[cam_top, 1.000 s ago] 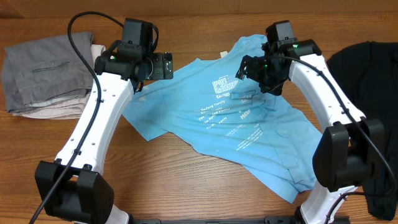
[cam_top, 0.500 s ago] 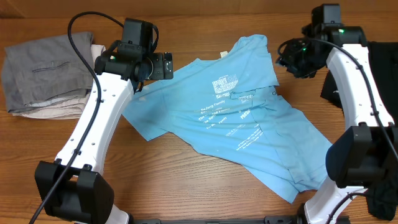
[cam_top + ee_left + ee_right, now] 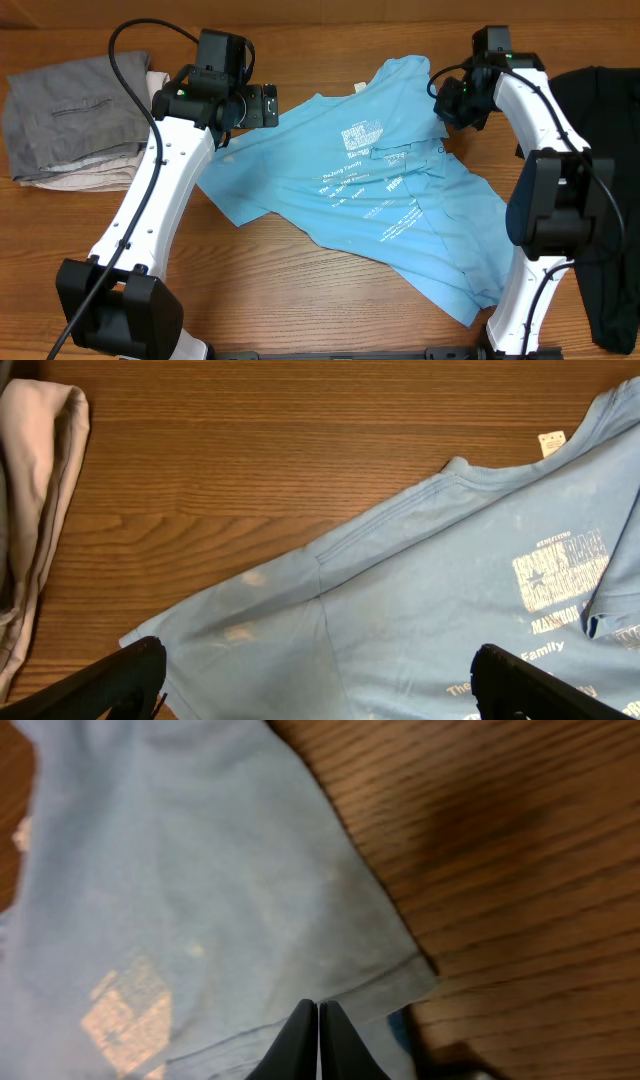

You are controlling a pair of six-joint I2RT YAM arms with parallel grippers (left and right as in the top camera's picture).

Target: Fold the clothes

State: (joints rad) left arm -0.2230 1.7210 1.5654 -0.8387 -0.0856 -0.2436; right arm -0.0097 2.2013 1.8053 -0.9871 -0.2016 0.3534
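The clothes are a light blue T-shirt [image 3: 390, 190] lying spread and rumpled on the wooden table, its white print facing up. My left gripper [image 3: 264, 105] hovers open over the shirt's left shoulder and sleeve [image 3: 250, 630], its fingers wide apart [image 3: 320, 680] with nothing between them. My right gripper [image 3: 448, 100] is shut at the shirt's right sleeve. In the right wrist view its tips [image 3: 318, 1012] press together just over the sleeve hem [image 3: 390, 985]. No cloth shows between them.
A pile of folded grey and beige garments [image 3: 70, 120] lies at the table's left, its edge showing in the left wrist view [image 3: 30, 510]. A black garment [image 3: 600, 150] lies along the right side. Bare wood [image 3: 500, 870] borders the sleeve.
My right gripper left the shirt's middle, swung out to the right, came back to the right sleeve, and closed from open to shut. The left arm stayed still.
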